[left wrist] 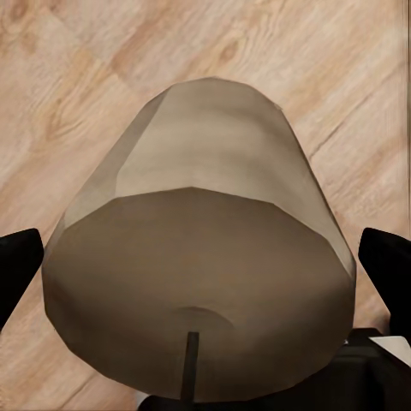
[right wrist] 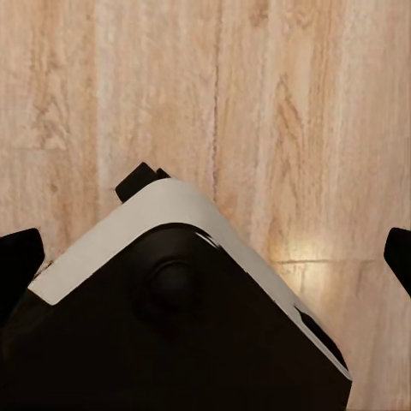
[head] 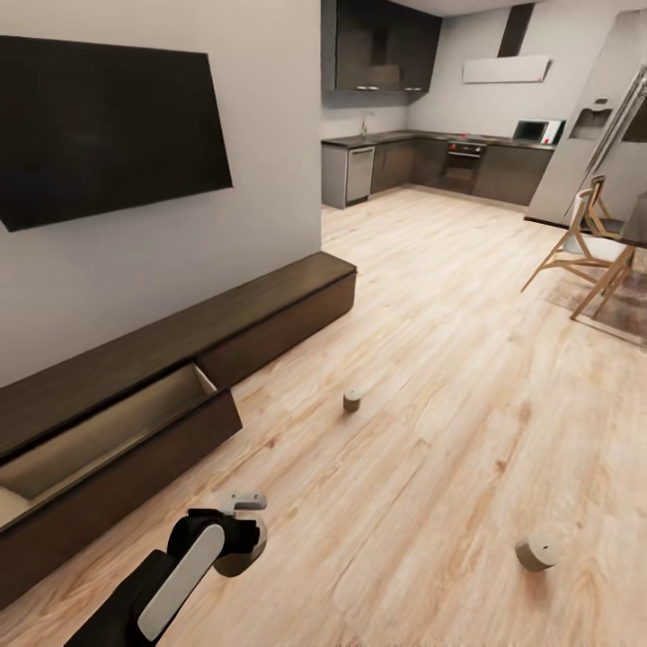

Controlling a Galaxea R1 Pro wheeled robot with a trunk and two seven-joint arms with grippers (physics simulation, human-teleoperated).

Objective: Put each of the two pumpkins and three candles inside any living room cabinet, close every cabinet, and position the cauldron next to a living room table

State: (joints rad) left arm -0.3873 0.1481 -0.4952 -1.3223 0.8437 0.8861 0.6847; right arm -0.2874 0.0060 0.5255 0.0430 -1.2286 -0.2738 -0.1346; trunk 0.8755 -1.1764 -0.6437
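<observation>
My left gripper (head: 241, 537) hangs low over the wood floor, in front of the cabinet (head: 270, 314), and is shut on a tan candle (head: 235, 555). In the left wrist view the candle (left wrist: 205, 248) spans the gap between both fingers (left wrist: 19, 270), wick end nearest the camera. A second candle (head: 351, 400) stands on the floor ahead, and a third candle (head: 537, 551) lies to the right. The cabinet's near drawer (head: 108, 431) is pulled open, showing its beige inside. My right gripper (right wrist: 210, 248) is open over bare floor. The pumpkins and cauldron are out of view.
A large black TV (head: 99, 126) hangs on the wall above the cabinet. A wooden chair (head: 584, 252) stands at the right by a table edge (head: 640, 225). The grey kitchen units (head: 431, 166) line the far wall. Open floor stretches between.
</observation>
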